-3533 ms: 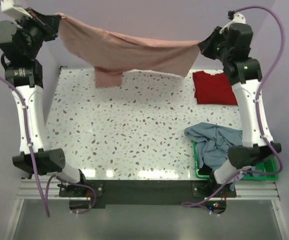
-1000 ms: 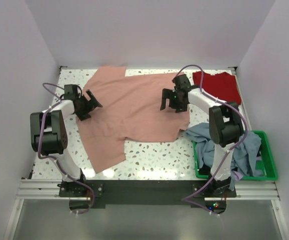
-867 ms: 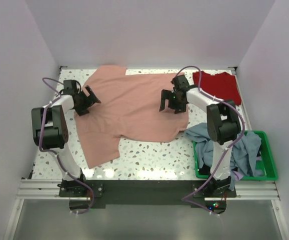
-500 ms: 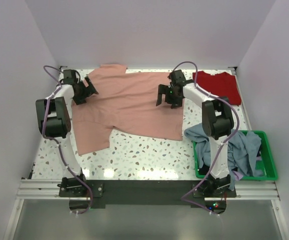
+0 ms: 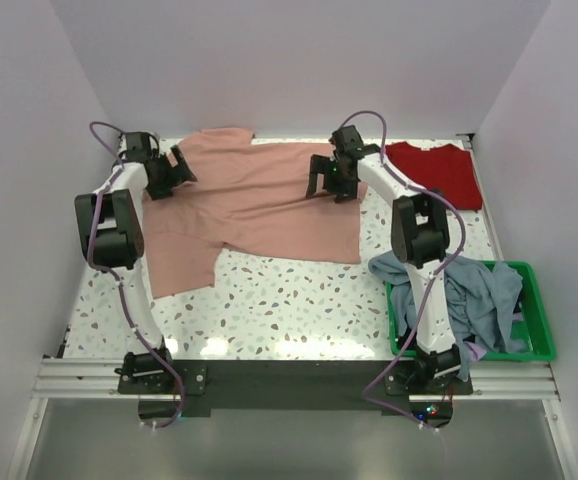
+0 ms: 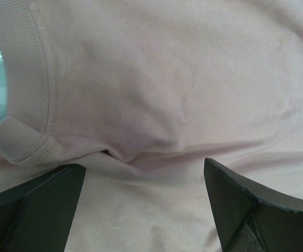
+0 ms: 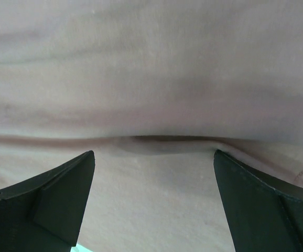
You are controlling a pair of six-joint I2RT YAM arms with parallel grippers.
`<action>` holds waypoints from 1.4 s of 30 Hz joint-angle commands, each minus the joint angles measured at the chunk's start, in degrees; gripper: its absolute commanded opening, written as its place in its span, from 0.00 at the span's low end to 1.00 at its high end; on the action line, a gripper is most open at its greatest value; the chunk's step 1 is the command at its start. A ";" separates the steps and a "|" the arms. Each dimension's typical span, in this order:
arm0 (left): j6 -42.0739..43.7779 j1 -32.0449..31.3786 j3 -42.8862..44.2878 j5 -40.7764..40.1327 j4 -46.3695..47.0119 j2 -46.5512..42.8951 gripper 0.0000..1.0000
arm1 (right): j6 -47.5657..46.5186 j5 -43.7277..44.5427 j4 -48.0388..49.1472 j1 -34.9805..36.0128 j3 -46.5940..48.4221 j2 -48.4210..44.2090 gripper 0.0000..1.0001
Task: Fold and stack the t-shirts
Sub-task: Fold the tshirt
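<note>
Salmon-pink t-shirt [image 5: 259, 205] lies spread on the speckled table [image 5: 299, 300], directly under both grippers.

Left gripper [image 5: 177, 172]: jaws wide, nothing clamped. It hangs over the shirt's left edge. In the left wrist view [image 6: 141, 210] the ribbed collar band [image 6: 31, 89] curves up and to the left of the fingers. A small pucker of cloth sits between them, with a shallow crease running off to the right. A faint mark shows upper right of the fingers, too dim to read.

Right gripper [image 5: 329, 185]: jaws wide, nothing clamped. It hangs over the shirt's far right part. In the right wrist view [image 7: 151, 205] one long horizontal fold crosses the cloth just ahead of the fingers.

Shirt surface: matte, soft, mostly flat, with low ripples between the two grippers. One sleeve pokes out beyond the left gripper on the far side. A longer flap runs from under the left gripper toward the arm bases.

Deep red t-shirt [image 5: 434, 172]: flat, squared off, on the table to the right of the right gripper, apart from the pink one.

Blue-grey t-shirt [image 5: 469, 295]: crumpled, spilling out of the green basket [image 5: 534, 345], well behind the right gripper toward its base.
</note>
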 commanded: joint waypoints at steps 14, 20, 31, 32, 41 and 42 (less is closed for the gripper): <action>7.94 0.28 -8.63 -4.42 -2.31 -26.13 1.00 | -1.23 -1.27 -6.08 0.02 3.49 -13.07 0.99; 5.14 0.37 -26.99 -15.94 -9.97 -40.70 1.00 | -2.37 1.19 -7.84 1.51 -12.75 -24.31 0.98; -9.27 4.49 -54.33 -17.89 -8.92 -59.63 1.00 | -1.84 5.93 -2.58 1.87 -44.43 -37.87 0.84; -9.54 4.85 -55.22 -17.36 -8.57 -60.94 1.00 | -1.84 6.46 -2.48 1.87 -46.27 -37.96 0.82; -9.11 5.47 -56.98 -18.76 -9.97 -62.62 1.00 | -1.14 9.45 1.21 1.60 -47.87 -35.07 0.61; -8.84 5.73 -56.81 -19.11 -10.40 -62.80 1.00 | -0.62 9.28 1.39 1.52 -47.87 -34.80 0.58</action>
